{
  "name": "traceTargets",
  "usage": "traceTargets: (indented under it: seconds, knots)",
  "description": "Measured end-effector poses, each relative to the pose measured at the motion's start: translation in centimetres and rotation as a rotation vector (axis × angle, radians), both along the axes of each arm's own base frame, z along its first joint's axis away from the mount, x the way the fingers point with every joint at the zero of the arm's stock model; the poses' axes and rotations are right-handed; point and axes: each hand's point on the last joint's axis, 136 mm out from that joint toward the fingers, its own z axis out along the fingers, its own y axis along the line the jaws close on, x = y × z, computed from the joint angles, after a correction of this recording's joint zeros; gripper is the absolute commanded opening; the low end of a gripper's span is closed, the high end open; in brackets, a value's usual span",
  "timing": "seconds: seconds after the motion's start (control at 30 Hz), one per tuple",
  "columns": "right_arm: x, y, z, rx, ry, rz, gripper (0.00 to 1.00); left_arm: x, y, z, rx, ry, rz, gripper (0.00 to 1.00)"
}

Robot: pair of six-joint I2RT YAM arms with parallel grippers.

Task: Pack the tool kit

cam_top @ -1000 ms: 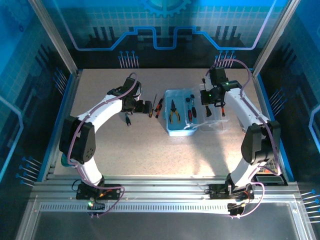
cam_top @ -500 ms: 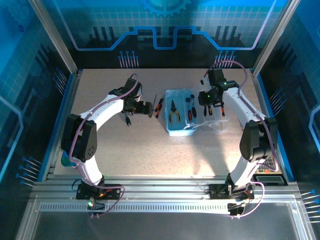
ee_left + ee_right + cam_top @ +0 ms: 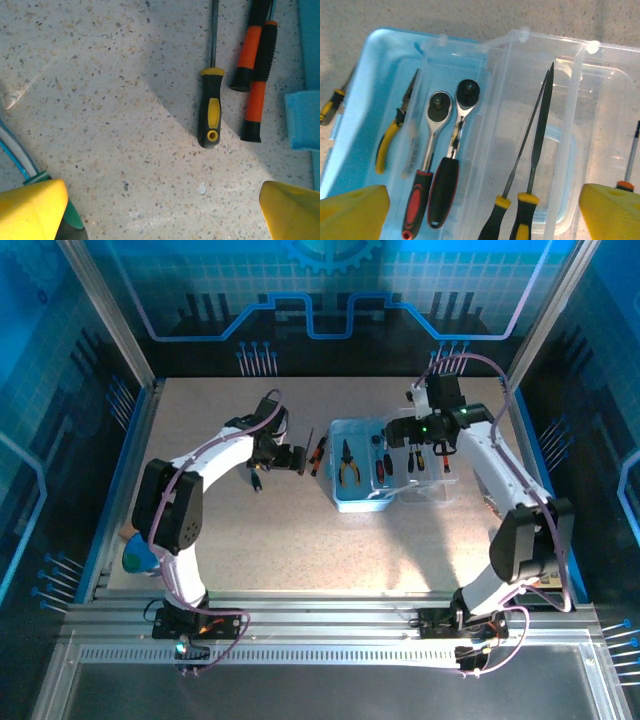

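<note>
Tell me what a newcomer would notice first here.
The open light-blue case sits mid-table, holding two ratchets with red-and-black handles and yellow-handled pliers, its clear lid beside it carrying three slim tools. Left of the case, a yellow-and-black screwdriver and two orange-handled screwdrivers lie loose on the speckled table, by the open left pincer.

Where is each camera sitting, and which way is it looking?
Top external: above and behind the robot, looking down at the table; the left arm and right arm show.
Left wrist: on the left arm, facing down at a yellow-and-black screwdriver and two orange-handled screwdrivers; fingertips of the left end effector show.
Right wrist: on the right arm, facing down into the blue case and clear lid; fingertips of the right end effector show.
Shared: top and right wrist views both show the blue case.
</note>
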Motion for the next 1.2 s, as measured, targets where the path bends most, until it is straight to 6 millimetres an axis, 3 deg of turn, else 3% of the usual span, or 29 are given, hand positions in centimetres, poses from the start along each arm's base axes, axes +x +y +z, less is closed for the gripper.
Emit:
traceTargets:
  seconds: [0.2,0.53,0.87,1.2]
  knots:
    - [-1.6,0.6,1.8,0.036,-0.057,0.029,1.0,0.8,-0.9,-1.6,0.01,0.024,-0.018,0.87]
    - [-2.3,0.9,0.7,0.044,-0.029,0.042,1.0,1.9,-3.0,-2.4,0.008,0.025,-0.056,0.75]
    - [-2.3,0.9,0.3,0.047,-0.029,0.044,1.0,1.7,-5.6,-2.0,0.002,0.007,-0.122,0.46]
    - [-2.3,0.9,0.4,0.048,-0.033,0.044,1.0,1.1,-7.6,-3.5,-0.007,0.039,-0.163,0.37]
